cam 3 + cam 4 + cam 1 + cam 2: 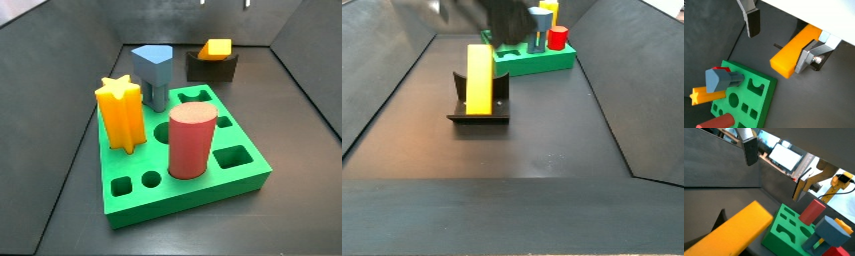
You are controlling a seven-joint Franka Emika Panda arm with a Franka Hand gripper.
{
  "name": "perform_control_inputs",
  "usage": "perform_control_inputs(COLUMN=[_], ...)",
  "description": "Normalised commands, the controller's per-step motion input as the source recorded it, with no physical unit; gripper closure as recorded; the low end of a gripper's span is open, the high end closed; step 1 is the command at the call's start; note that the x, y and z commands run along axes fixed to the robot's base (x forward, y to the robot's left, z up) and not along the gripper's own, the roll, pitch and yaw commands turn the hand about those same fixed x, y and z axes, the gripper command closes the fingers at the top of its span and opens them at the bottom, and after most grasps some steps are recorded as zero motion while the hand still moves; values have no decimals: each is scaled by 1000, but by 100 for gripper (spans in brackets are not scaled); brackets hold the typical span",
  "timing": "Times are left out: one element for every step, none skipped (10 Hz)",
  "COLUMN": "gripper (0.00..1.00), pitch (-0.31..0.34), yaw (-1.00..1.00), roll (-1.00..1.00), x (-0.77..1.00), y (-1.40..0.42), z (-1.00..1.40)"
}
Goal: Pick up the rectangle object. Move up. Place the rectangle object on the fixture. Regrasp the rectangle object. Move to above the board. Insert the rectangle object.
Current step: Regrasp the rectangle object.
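Dark matte floor; open fingers above blocky orange-yellow rectangle object.

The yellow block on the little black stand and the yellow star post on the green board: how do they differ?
The rectangle object has plain flat sides; the star-shaped post is ridged. The rectangle object rests on the fixture, apart from the board; the star-shaped post stands upright in the board. Both are orange-yellow. The gripper hangs open above the rectangle object, without clamping it.

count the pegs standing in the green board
4: the red cylinder near the front, the orange-yellow star post, the grey-blue peg and a second red peg behind. The gripper is open above the rectangle object.
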Motion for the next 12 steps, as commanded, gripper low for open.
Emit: perform_control_inputs(gripper=[0, 0, 0, 0, 0, 0, 0, 0, 0, 0, 0, 0], pitch=[29, 23, 22, 21, 21, 20, 17, 14, 12, 9, 8, 11], yaw=[31, 31, 31, 31, 32, 32, 33, 34, 34, 36, 37, 38], roll=[1000, 1000, 1000, 1000, 1000, 1000, 1000, 1000, 1000, 1000, 1000, 1000], x=[-70, -74, -55, -17, -9, -16, -14, -6, -6, 1, 6, 5], y=[-1000, -875, -689, -431, -286, -52, -32, -50, -35, -20, -16, -16], z=[737, 516, 281, 92, 70, 54, 32, 12, 10, 10, 4, 5])
